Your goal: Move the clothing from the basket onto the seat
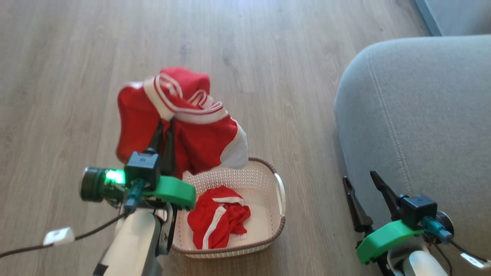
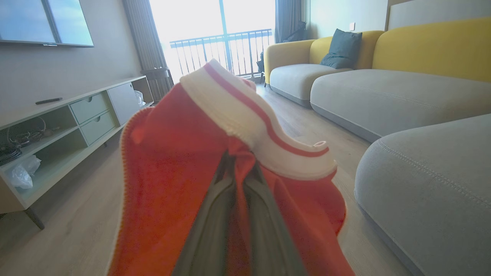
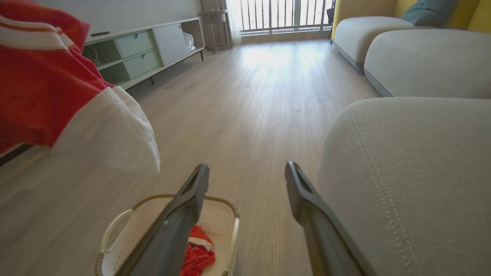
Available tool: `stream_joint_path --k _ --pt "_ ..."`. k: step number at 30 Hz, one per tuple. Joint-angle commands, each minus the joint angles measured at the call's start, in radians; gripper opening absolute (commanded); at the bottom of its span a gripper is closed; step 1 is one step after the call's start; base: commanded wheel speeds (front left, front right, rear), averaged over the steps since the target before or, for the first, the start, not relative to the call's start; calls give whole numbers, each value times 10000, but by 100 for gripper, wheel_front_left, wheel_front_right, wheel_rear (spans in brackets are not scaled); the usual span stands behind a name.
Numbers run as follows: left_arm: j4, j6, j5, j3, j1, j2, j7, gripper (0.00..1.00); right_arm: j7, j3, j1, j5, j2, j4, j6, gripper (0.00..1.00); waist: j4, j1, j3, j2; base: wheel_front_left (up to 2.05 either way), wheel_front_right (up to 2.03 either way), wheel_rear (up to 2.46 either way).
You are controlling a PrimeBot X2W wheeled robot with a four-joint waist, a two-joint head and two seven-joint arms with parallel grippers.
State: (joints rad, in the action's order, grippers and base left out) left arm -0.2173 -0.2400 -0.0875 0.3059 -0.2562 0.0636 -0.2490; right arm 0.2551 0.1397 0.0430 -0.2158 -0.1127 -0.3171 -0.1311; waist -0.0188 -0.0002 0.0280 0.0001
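Note:
My left gripper (image 1: 165, 124) is shut on a red garment with white red-striped trim (image 1: 180, 119), which hangs lifted above the floor just behind the basket (image 1: 280, 191). In the left wrist view the fabric (image 2: 180, 172) is pinched between both fingertips (image 2: 215, 214). A second red garment (image 1: 218, 220) lies crumpled on the cream basket's floor, also seen as red cloth (image 3: 197, 255) in the right wrist view. My right gripper (image 1: 362, 180) stands open and empty at the front edge of the grey seat (image 1: 422, 115), to the basket's right.
Wooden floor (image 1: 76, 76) surrounds the basket. A low TV cabinet (image 2: 57, 130) lines the far left wall. More grey and yellow sofa sections (image 2: 383, 92) run behind the seat, toward a balcony door.

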Motion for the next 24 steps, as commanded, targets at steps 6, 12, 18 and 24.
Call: stream_joint_path --k 6,12,18,24 --pt "2091 114 138 -640 -273 -85 -127 0 67 187 77 81 59 342 4 100 172 2 -236 -1 0 0 0" --pt "3204 140 188 -802 -389 -115 -127 0 67 210 -6 153 101 332 4 100 200 2 -300 -1 0 0 0" --pt "3958 608 231 -297 -507 -128 -127 0 67 216 -79 183 91 321 4 100 166 2 -387 -1 0 0 0" --pt "4133 997 205 748 -643 -131 -128 0 67 131 -146 193 44 345 4 100 138 2 -433 -1 0 0 0"
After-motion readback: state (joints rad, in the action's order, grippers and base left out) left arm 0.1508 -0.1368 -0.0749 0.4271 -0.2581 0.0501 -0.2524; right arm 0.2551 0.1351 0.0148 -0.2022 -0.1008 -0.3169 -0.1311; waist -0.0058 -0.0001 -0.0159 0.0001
